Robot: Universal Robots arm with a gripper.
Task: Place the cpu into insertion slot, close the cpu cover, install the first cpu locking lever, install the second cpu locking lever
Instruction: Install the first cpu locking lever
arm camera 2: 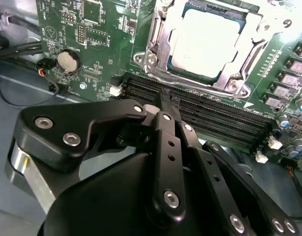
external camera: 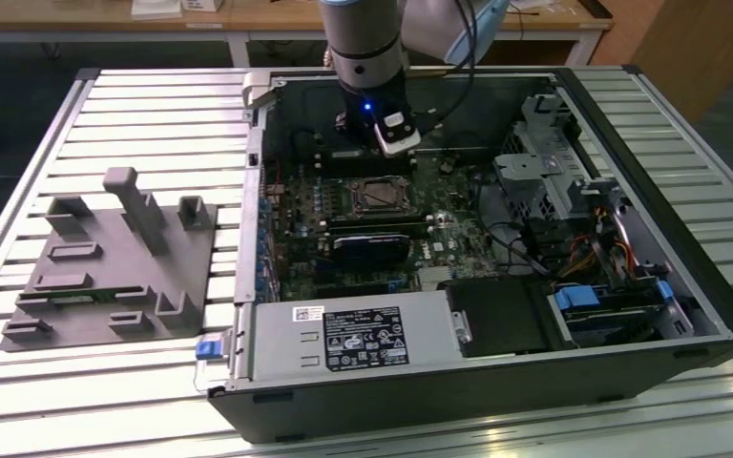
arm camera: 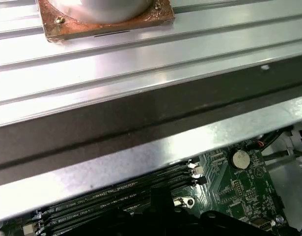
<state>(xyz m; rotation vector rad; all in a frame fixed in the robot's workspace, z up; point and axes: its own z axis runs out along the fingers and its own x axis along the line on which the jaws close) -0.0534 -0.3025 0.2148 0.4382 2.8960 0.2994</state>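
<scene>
Hovering over the memory slots (arm camera 2: 200, 110), my end effector (arm camera 2: 170, 101) has its fingers pressed together on nothing. The cpu (arm camera 2: 205, 42) already sits in the slot (external camera: 377, 195), the cover (arm camera 2: 158, 34) looks down around it; levers, I judge, remain.

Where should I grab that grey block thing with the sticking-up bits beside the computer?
Probably its tallest post, pinched across its two flat sides from straight above. The grey block lies flat on the table, and that post stands higher than the other bits.
</scene>
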